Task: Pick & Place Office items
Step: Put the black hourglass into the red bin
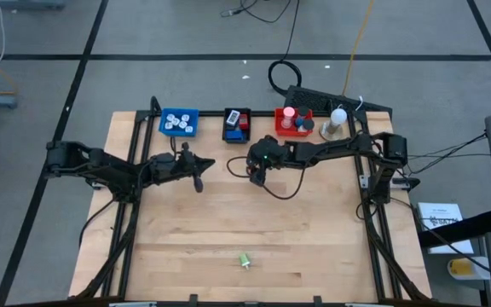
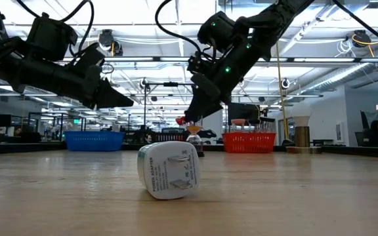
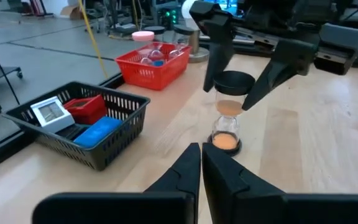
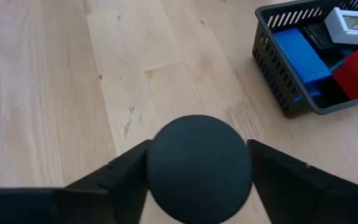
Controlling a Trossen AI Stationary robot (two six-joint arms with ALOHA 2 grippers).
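Glass sand timer (image 3: 227, 112), black-capped with orange sand, stands on the table (image 1: 314, 247) at 6 o'clock of the black tray (image 1: 237, 124). Right gripper (image 3: 234, 93) straddles its top cap, fingers (image 3: 218, 50) spread, seemingly not clamped. Judged light, rigid, fragile and top-heavy; best held by the caps, not the narrow waist. Left gripper (image 3: 201, 163), closed and empty, waits at the timer's 9 o'clock.
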